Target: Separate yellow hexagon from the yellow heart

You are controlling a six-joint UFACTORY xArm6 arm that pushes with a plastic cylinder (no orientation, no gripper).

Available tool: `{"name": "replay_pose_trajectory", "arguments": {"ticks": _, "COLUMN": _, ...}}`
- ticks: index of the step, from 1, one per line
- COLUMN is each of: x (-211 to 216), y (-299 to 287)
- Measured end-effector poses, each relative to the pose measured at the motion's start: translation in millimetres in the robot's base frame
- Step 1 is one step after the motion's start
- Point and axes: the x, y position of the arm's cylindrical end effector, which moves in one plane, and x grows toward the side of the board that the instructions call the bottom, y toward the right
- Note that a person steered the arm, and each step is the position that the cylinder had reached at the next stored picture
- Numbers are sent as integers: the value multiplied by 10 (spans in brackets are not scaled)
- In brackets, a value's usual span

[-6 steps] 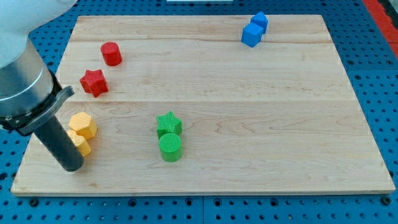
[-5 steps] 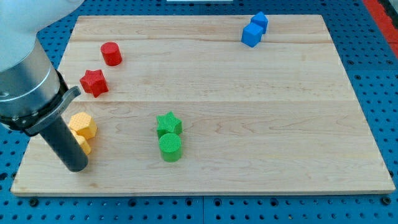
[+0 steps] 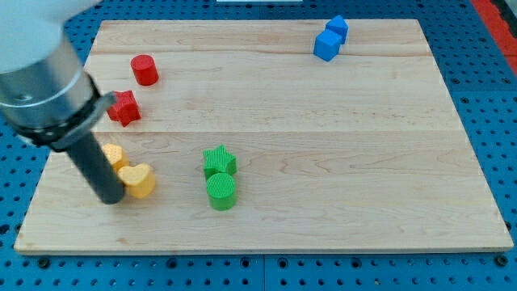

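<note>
My tip rests on the board near the view's lower left. The yellow heart lies just right of the tip, touching the rod. The yellow hexagon is just above it at the view's left, partly hidden behind the rod. The two yellow blocks sit close, about touching.
A red star and a red cylinder sit at the upper left. A green star and green cylinder stand together at lower centre. A blue cube and a blue triangle are at the top right.
My rod moved right. The yellow heart was pushed right, out from behind the rod and below the hexagon. The hexagon is now partly hidden by the rod.
</note>
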Motion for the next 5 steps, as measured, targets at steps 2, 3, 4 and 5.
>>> {"name": "replay_pose_trajectory", "arguments": {"ticks": 2, "x": -18, "y": -176}}
{"name": "replay_pose_trajectory", "arguments": {"ticks": 3, "x": -159, "y": -291}}
{"name": "replay_pose_trajectory", "arguments": {"ticks": 4, "x": -254, "y": -291}}
{"name": "replay_pose_trajectory", "arguments": {"ticks": 5, "x": -209, "y": -548}}
